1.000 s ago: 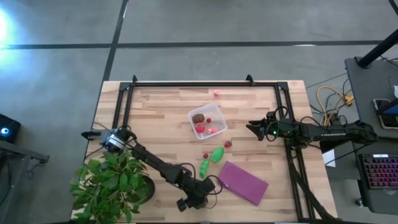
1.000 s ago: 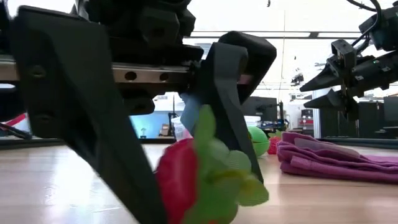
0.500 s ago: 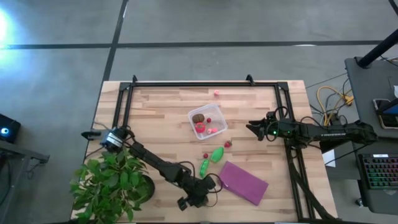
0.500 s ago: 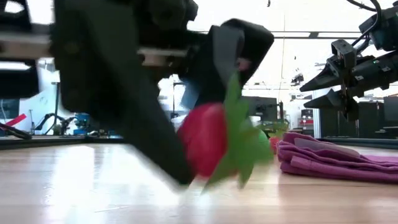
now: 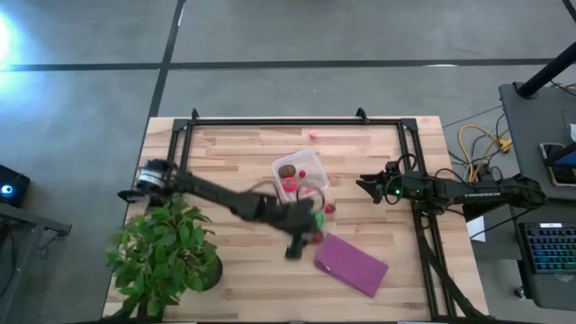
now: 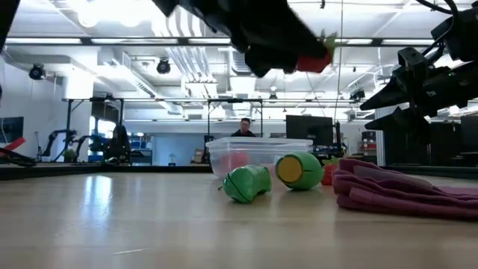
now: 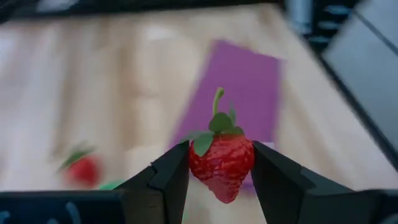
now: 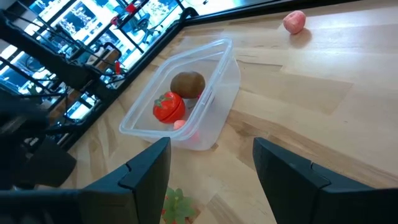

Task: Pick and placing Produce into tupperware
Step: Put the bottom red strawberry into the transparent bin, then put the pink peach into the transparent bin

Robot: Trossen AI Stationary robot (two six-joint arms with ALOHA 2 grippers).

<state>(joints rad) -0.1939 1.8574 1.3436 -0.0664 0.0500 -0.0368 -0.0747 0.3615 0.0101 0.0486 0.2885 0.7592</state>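
Jaws of left gripper [image 7: 219, 180] pinch toy strawberry [image 7: 222, 162], now lifted off the table and swung toward tupperware [image 5: 301, 177]; drop-off likely next. Right gripper [image 8: 211, 165] gapes empty, waiting.

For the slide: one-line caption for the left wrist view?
Left end effector shut on a strawberry, held above the purple cloth.

We're looking at a grey concrete floor [image 5: 270, 36] around the wooden desk [image 5: 234, 153], a side bench with a keyboard [image 5: 549, 247], and bright ceiling lights [image 6: 97, 19] over the workshop behind
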